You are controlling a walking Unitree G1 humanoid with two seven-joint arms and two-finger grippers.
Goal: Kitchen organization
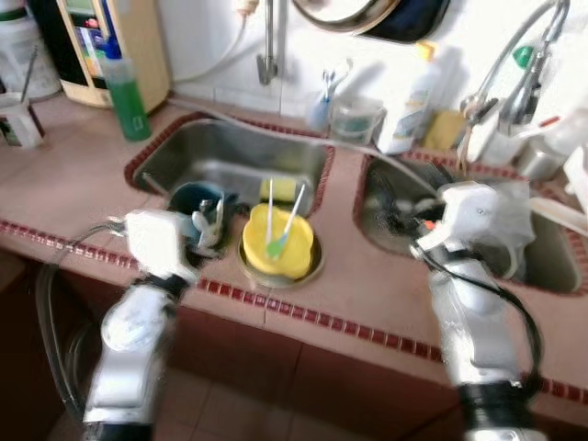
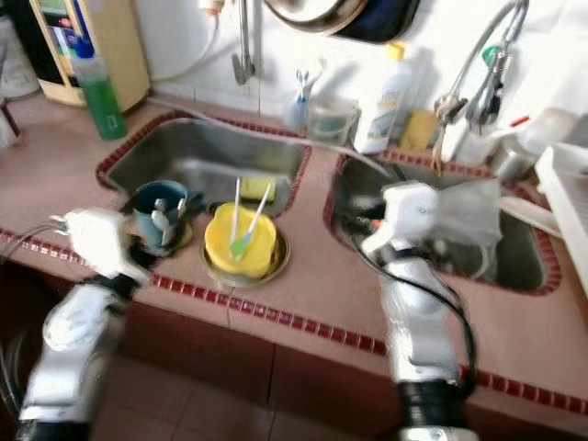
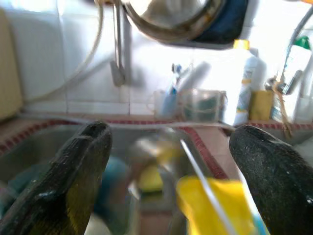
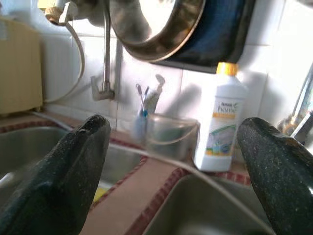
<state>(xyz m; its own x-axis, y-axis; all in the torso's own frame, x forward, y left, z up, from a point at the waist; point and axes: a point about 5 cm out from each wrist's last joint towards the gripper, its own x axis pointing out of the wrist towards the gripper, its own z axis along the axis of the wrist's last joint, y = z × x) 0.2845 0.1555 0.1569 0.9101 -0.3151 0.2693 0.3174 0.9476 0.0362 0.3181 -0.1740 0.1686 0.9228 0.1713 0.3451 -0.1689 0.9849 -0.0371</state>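
Observation:
A yellow plastic bowl (image 1: 277, 243) holding a couple of white and green utensils sits in a metal dish at the front edge of the left sink (image 1: 175, 156). Beside it stands a blue cup (image 1: 196, 208) with cutlery in it. My left gripper (image 3: 168, 132) is open, held low over the sink's front edge, with the cup and the yellow bowl (image 3: 215, 205) just ahead of its fingers. The right gripper (image 4: 176, 122) is also open and holds nothing. It hovers at the near left edge of the right sink (image 1: 551, 262).
A yellow sponge (image 1: 281, 190) lies behind the bowl. A green bottle (image 1: 125, 88) stands at the back left. A white detergent bottle (image 4: 222, 122), a clear tub (image 4: 168, 137) and toothbrushes line the tiled wall. A pan hangs above. A white rack (image 2: 570, 197) stands far right.

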